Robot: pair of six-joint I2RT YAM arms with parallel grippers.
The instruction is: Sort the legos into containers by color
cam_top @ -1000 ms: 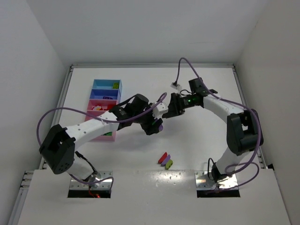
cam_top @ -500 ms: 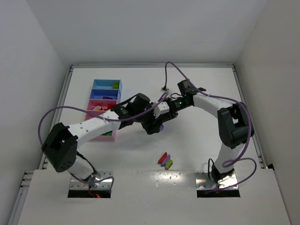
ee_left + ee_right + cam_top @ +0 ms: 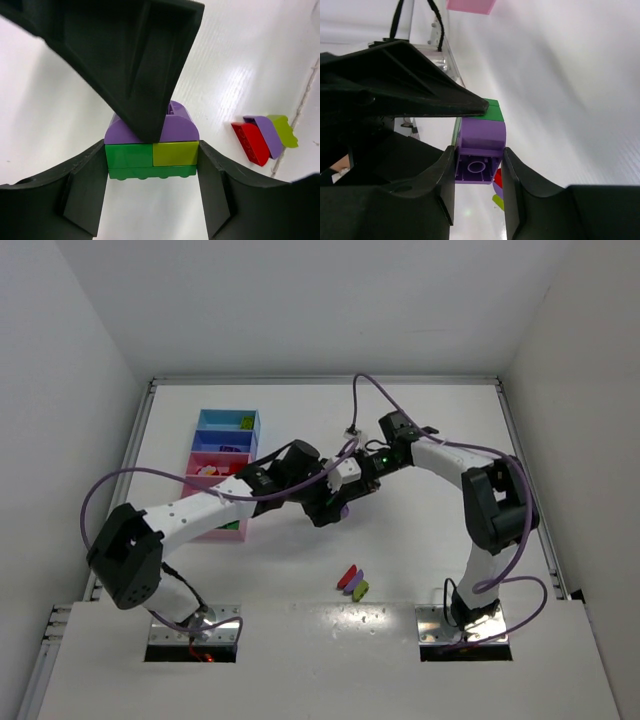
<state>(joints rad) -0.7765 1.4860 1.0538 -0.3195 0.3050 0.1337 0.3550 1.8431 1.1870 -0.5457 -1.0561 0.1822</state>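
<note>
A stacked lego block (image 3: 151,152) of green, yellow-green and purple bricks hangs above the table between both arms. My left gripper (image 3: 151,165) is shut on its green and yellow-green layers. My right gripper (image 3: 479,167) is shut on the purple brick (image 3: 480,150) at the block's other end; one of its fingers (image 3: 135,65) crosses the left wrist view. In the top view the two grippers meet at the block (image 3: 341,508). The containers (image 3: 222,465), a row of blue and pink trays, lie at the left with a few legos inside.
A small cluster of red, purple and yellow-green legos (image 3: 353,582) lies on the table near the front edge, also visible as a cluster (image 3: 264,137) in the left wrist view. Purple cables loop over both arms.
My right arm shifted slightly at the block, and its jaws closed on the purple brick. The left arm kept its grip and barely moved.
</note>
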